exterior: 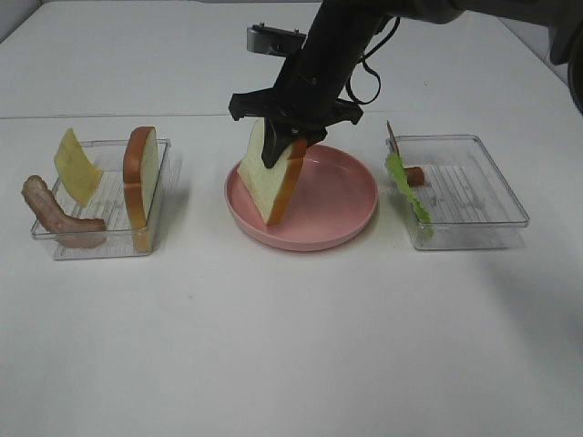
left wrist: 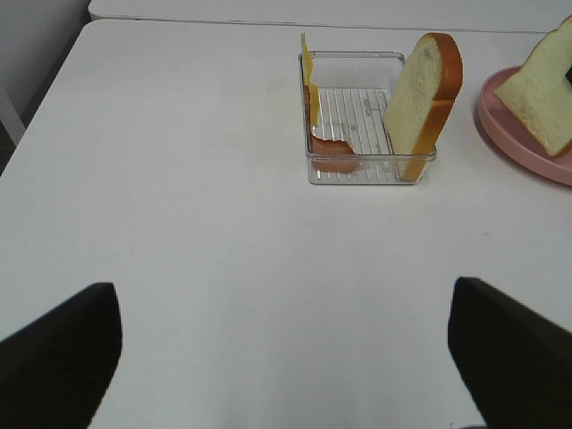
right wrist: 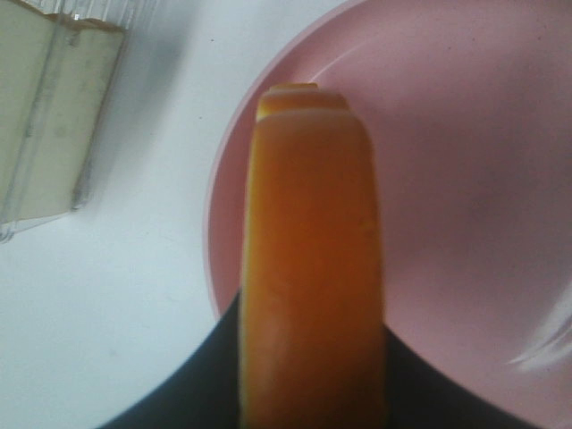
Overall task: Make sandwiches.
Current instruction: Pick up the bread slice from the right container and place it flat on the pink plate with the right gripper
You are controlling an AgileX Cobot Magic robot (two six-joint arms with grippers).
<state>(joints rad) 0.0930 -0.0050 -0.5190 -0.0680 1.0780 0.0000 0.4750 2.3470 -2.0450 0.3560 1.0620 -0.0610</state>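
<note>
My right gripper reaches in from the back and is shut on the top of a white bread slice with an orange-brown crust. The slice hangs tilted, its lower corner on or just above the round pink plate. In the right wrist view the crust fills the middle, with dark fingers on either side of it. A second bread slice, a yellow cheese slice and a brown bacon strip stand in the left clear tray. My left gripper is open over bare table, short of that tray.
The right clear tray holds a green lettuce leaf leaning on its near-left wall and a small brown piece. The white table's seam runs across behind the trays. The right arm's cable hangs above the plate's back rim.
</note>
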